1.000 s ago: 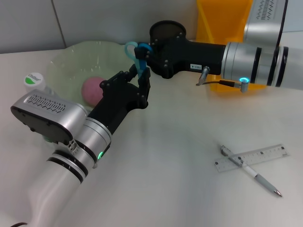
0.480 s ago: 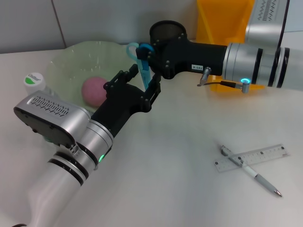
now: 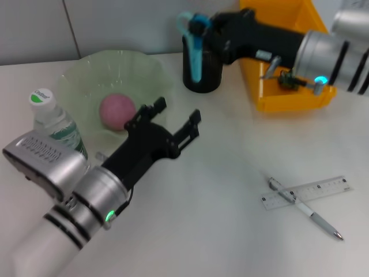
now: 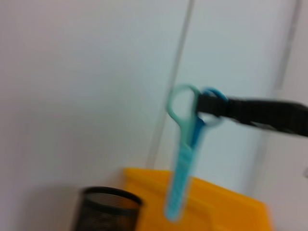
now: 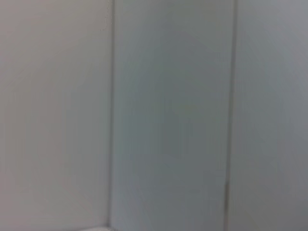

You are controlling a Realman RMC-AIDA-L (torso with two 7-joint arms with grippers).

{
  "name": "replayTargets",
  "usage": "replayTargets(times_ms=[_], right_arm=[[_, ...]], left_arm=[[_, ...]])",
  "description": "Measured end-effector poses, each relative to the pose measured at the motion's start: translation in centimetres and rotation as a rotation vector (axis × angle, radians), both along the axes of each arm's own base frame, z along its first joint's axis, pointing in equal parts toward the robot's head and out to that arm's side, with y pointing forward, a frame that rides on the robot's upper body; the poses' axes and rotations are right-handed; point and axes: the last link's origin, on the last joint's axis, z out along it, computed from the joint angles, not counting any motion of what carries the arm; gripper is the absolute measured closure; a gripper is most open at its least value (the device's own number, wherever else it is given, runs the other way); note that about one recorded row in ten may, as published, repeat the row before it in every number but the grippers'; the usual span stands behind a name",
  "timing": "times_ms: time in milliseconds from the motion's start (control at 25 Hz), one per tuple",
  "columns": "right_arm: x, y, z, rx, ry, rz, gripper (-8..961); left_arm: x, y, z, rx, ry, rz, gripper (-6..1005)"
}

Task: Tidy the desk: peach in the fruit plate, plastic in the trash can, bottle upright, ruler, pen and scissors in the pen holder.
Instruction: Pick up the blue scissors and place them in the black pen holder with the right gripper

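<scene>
Scissors: light blue handles and sheath, hanging tip-down, loops at the top; held above the front of the pen holder, far centre of the desk. In the left wrist view the scissors hang free, tip to the right of the holder rim.
Right gripper: pinching the scissors at the handle loops, reaching in from the right.
Left gripper: fingers spread, holding nothing, over the desk just right of the fruit plate.
Peach: pink, round, lying in the pale green fruit plate at far left.
Bottle: clear plastic, white cap with green mark, standing upright at the left; its lower part is hidden by the left arm.
Ruler: clear, flat on the desk at near right.
Pen: silver, lying across the ruler.
Trash can: yellow, far right, partly covered by the right arm.
Right wrist view: shows only a plain wall; no task object visible.
</scene>
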Motion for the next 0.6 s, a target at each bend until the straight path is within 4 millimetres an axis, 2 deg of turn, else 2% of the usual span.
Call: replayTargets(times_ms=[200,360,400,600], right_arm=[[0.3,1.1,3.0,0.143,0.038,-0.025,887],[0.4,2.2,5.1,0.242,0.08,-0.055,887],[0.2,3.0,5.7,0.277,0.084,-0.075,887],[-0.9,4.6,5.7,0.333,0.082,-0.097,887]], left_arm=[[-1.6,-1.2,0.7,-0.146,-0.049,-0.062,192],[-2.4,-1.2,1.2,-0.253,-0.025,-0.096,192],[-2.5,-1.1,1.3,-0.272,-0.017,-0.109,192],[-3.4,-0.4,2.7,-0.317,-0.024,-0.122,192]])
